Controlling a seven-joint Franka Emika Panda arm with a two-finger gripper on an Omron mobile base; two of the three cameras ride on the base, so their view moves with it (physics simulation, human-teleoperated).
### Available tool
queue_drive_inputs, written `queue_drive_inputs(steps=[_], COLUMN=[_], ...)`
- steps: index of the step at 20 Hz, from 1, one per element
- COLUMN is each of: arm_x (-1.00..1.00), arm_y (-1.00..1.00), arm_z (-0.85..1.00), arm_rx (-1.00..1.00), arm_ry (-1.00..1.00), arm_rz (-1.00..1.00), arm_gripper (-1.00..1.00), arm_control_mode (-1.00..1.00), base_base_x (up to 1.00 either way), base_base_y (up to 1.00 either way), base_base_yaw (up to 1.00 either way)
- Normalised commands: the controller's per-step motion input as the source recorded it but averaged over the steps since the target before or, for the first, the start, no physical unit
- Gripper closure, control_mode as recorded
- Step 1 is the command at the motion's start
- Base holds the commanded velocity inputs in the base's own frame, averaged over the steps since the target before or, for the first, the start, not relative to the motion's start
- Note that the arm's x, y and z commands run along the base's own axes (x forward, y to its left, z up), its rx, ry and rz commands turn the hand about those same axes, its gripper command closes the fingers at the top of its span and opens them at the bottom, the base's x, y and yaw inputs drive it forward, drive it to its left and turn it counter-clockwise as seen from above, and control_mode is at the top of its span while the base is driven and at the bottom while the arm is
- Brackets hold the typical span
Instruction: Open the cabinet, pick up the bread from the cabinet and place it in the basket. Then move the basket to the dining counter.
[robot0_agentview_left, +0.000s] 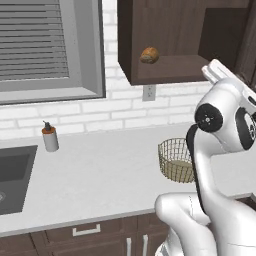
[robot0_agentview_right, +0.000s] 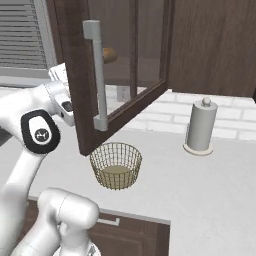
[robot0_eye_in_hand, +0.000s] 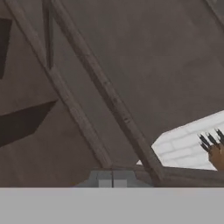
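The dark brown cabinet stands open, its glass door with the long silver handle swung out over the worktop. The bread, a small golden-brown roll, lies on the cabinet's lower shelf and shows through the glass as the bread. The wire basket sits on the grey-white worktop below the cabinet; it is the basket, with nothing in it. My gripper is shut on nothing and raised close to the door's inner side, with the door frame right in front of it. The dining counter is out of view.
A soap dispenser stands by the sink at the left, under a window with blinds. A paper towel holder stands right of the basket. Low drawers run under the worktop edge.
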Motion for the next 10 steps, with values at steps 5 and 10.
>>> queue_drive_inputs(steps=[5,10], arm_x=[-0.13,0.06], arm_y=[-1.0,-1.0], arm_z=[0.0,0.0], arm_rx=[0.27,0.33], arm_ry=[-0.25,-0.17], arm_rz=[-0.03,0.0], arm_gripper=[1.0,1.0], arm_control_mode=[-1.0,-1.0], base_base_x=[0.0,0.0], base_base_y=[0.0,0.0], base_base_yaw=[0.0,0.0])
